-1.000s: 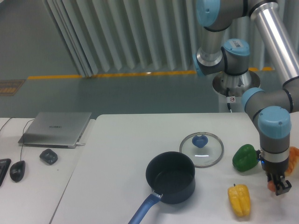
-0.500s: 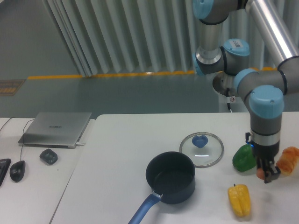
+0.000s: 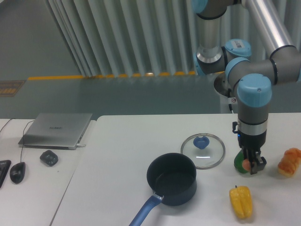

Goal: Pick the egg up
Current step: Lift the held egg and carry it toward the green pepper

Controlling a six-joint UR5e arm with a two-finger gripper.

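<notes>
Camera view from the fixed station: you see the arm's tool (image 3: 250, 165) pointing down, its two dark fingers closed on the small smooth salmon-pink egg (image 3: 246, 164), which sits between them off the white table (image 3: 122, 155). Take the dark blue saucepan (image 3: 171, 178) with its blue handle as your landmark. The held egg hangs to the right of the saucepan, directly in front of the green bell pepper (image 3: 239, 160), which is mostly hidden behind the tool. The round glass lid with a blue knob (image 3: 203, 150) lies flat on the table just behind and to the right of the saucepan, between it and the pepper. The yellow bell pepper (image 3: 241, 201) lies to the right of the saucepan, nearer to you than the tool. The orange ridged bread piece (image 3: 289, 162) rests far to the right of the saucepan, near the table edge. Well to the left of the saucepan you find a closed grey laptop (image 3: 56, 129), a small dark rounded object (image 3: 49, 157) and a black computer mouse (image 3: 18, 172).
</notes>
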